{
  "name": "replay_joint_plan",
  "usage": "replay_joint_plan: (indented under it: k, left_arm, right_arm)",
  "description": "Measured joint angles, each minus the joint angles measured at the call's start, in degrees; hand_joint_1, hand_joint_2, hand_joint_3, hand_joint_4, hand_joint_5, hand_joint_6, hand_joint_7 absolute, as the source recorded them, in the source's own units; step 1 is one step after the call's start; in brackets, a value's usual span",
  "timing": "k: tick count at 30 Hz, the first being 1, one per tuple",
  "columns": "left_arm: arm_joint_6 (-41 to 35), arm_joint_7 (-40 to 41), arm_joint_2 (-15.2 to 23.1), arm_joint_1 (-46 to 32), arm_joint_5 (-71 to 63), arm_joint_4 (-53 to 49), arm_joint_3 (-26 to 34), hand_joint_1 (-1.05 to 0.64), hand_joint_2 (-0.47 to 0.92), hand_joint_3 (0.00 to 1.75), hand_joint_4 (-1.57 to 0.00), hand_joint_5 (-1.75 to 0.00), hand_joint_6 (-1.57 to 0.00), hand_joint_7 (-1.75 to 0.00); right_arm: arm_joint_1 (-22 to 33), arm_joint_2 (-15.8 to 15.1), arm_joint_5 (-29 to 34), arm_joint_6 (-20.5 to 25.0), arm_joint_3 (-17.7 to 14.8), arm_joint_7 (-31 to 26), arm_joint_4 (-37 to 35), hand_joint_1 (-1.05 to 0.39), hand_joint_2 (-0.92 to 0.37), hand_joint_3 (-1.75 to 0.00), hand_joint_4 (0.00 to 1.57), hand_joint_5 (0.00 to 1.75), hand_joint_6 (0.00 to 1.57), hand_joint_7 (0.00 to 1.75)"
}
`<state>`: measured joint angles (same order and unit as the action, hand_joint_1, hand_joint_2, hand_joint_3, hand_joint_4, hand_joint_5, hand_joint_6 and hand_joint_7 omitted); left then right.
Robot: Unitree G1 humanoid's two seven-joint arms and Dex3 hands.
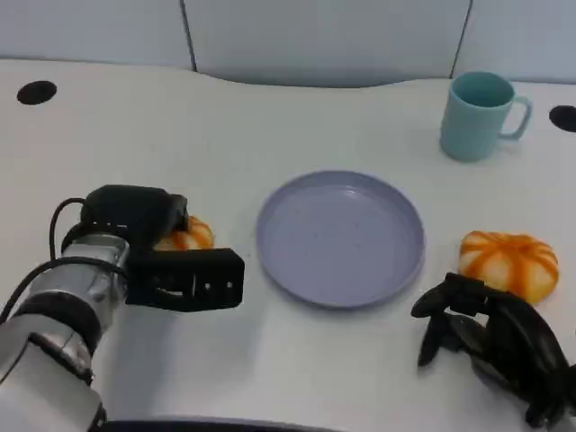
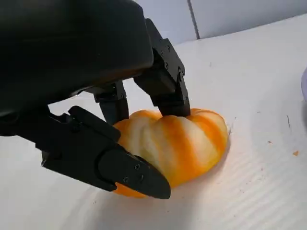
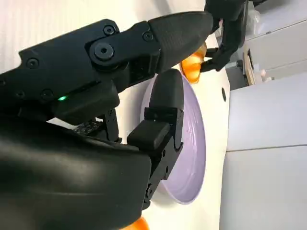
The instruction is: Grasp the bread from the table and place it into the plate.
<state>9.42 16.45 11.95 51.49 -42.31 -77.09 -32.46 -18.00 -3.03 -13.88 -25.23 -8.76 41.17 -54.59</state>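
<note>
On the white table (image 1: pixel 270 117), the left hand (image 1: pixel 171 261) is closing around an orange-and-white striped bread roll (image 1: pixel 187 237) that is lying on the tabletop, to the left of the lilac plate (image 1: pixel 340 236) and apart from its rim. The left wrist view is showing this roll (image 2: pixel 177 143) still resting on the table surface, with black fingers (image 2: pixel 165 86) pressing on its top and far side and the thumb lying along its near side, so the hand is grasping the bread from both sides without having lifted it. The plate is sitting near the middle of the table with nothing in it. A second striped bread roll (image 1: pixel 509 263) is lying just beside the plate's right edge, and the right hand (image 1: pixel 490 342) is held just above the table right in front of that roll, its fingers loosely curled and holding nothing; whether they are touching the roll cannot be told. A teal mug (image 1: pixel 480 115) is standing upright behind the plate, toward the far right.
</note>
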Motion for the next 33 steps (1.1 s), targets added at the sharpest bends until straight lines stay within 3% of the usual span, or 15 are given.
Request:
replay_joint_plan:
  k: [3, 6, 8, 12, 22, 33]
  left_arm:
    - [2.03, 1.55, 0.41, -0.68, 2.66, 0.02, 2.92, -0.23, 0.9, 0.11, -0.9, -1.74, -0.7, -1.72]
    - [4.96, 2.09, 0.48, -0.98, 7.19, 0.5, 7.41, -0.23, 0.46, 1.01, -0.92, -1.75, -0.73, -1.74]
    - [6.47, 2.07, 0.37, -0.99, 9.78, 0.91, 10.1, -0.23, 0.36, 1.18, -0.91, -1.75, -0.74, -1.75]
    - [9.64, 1.98, 0.03, -0.99, 12.15, 1.77, 12.67, -0.26, 0.37, 1.14, -0.89, -1.75, -0.71, -1.75]
    - [15.13, 2.37, -0.95, 0.39, 12.25, 3.21, 12.55, -0.28, 0.44, 1.0, -0.91, -1.75, -0.71, -1.75]
    - [18.59, 7.36, -5.57, 4.09, 5.61, 4.14, 6.26, -0.25, 0.44, 1.0, -0.96, -1.75, -0.71, -1.75]
  right_arm:
    - [0.16, 0.0, 0.0, 0.1, 0.0, -0.24, 0.27, -0.58, -0.92, -0.12, 0.59, 1.61, 0.7, 1.1]
    - [0.17, 0.02, 0.01, 0.08, 0.02, -0.31, 0.28, -0.59, -0.92, -0.12, 0.6, 1.62, 0.71, 1.11]
    - [0.19, 0.07, 0.04, -0.26, 0.08, -0.49, 0.26, -0.58, -0.92, -0.12, 0.6, 1.63, 0.71, 1.11]
    - [0.25, 0.09, 0.2, -0.47, 0.15, -0.62, 0.2, -0.58, -0.92, -0.11, 0.59, 1.64, 0.71, 1.11]
    - [0.04, 0.08, 0.45, -0.71, 0.34, -1.06, -0.22, -0.58, -0.92, -0.12, 0.58, 1.65, 0.7, 1.12]
    - [-0.54, 0.13, 0.44, -1.63, 0.28, -0.58, -1.45, -0.56, -0.92, -0.1, 0.61, 1.63, 0.72, 1.09]
